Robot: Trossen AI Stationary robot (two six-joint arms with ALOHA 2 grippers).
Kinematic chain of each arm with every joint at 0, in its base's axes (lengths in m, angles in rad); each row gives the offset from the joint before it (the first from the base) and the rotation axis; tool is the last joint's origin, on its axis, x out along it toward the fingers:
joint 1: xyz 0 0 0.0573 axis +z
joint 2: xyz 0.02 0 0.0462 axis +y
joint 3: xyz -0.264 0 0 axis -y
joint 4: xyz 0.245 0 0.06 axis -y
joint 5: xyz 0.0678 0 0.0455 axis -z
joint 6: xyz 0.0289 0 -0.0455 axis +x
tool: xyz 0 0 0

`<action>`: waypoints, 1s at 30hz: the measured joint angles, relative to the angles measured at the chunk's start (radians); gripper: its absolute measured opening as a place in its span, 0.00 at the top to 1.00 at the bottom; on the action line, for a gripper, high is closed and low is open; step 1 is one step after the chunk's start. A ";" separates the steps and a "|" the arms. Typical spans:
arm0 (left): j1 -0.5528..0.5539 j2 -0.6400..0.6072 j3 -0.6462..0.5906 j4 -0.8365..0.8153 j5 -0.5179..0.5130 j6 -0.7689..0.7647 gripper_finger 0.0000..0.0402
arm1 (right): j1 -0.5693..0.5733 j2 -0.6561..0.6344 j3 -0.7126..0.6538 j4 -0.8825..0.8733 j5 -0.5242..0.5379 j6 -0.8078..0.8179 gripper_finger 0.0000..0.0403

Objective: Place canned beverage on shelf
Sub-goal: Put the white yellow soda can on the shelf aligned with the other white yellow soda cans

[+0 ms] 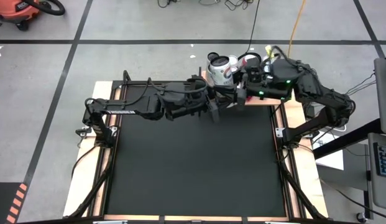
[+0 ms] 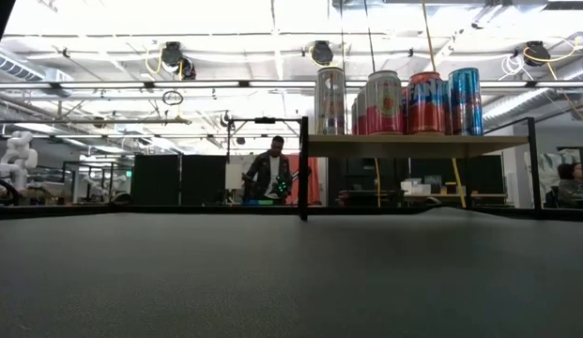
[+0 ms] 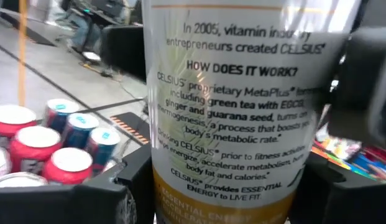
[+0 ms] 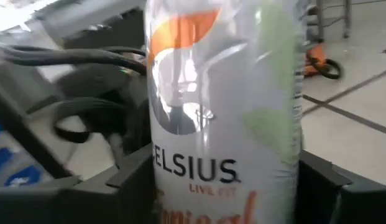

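Handover above shelf (image 1: 267,99) (far table corner): left gripper (image 3: 224,186) and right gripper (image 4: 224,186) both bracket the Celsius can (image 3: 233,112); actual clamping unclear. Next: one releases.

The place is a robotics lab or industrial workshop hall. The low view shows an open ceiling (image 2: 272,38) with exposed beams, ducts and hanging cables, dark partition panels (image 2: 178,178), and a person (image 2: 270,169) standing at a distant station. From above, a grey concrete floor (image 1: 149,25) marked with dark tape lines (image 1: 118,42) surrounds the desk (image 1: 193,168), with an orange shop vacuum (image 1: 22,11) in one corner.
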 joint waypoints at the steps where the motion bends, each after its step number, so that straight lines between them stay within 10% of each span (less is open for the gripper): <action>1: -0.003 0.000 0.000 0.007 0.008 0.000 0.38 | 0.000 -0.006 0.000 0.000 -0.010 0.003 0.32; 30: -0.008 -0.003 0.000 0.120 0.446 0.055 0.38 | 0.000 -0.092 0.001 -0.097 -0.453 -0.010 0.20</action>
